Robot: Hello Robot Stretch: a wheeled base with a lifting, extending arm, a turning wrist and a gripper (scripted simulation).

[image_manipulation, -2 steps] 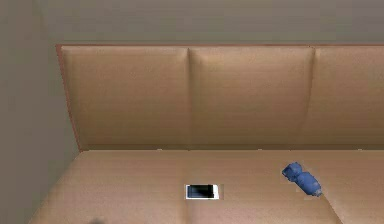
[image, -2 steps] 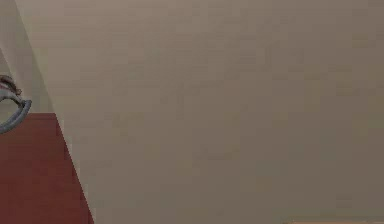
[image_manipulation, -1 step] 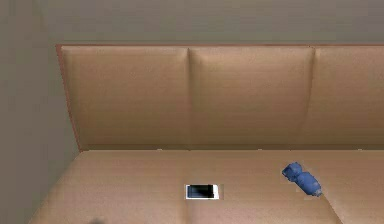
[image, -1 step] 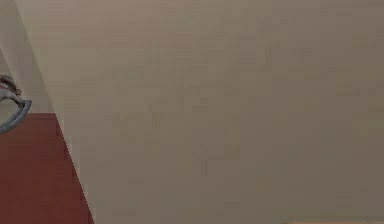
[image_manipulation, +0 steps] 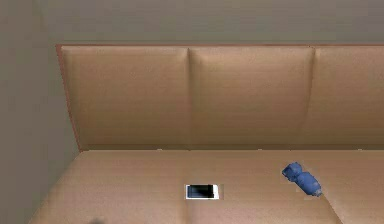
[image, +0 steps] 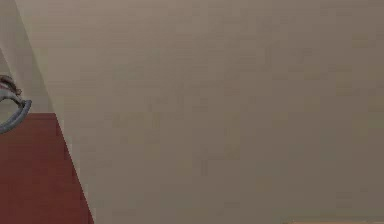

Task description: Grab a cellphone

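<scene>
Cellphone (image_manipulation: 201,190) flat on sofa seat (image_manipulation: 120,190), apart from padded back | bare seat around | blue object (image_manipulation: 302,178) well apart | writing unreadable | gripper state: cannot tell

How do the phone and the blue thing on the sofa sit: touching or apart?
Apart. The arm side view shows bare sofa seat between the phone and the blue thing to its right.
</scene>
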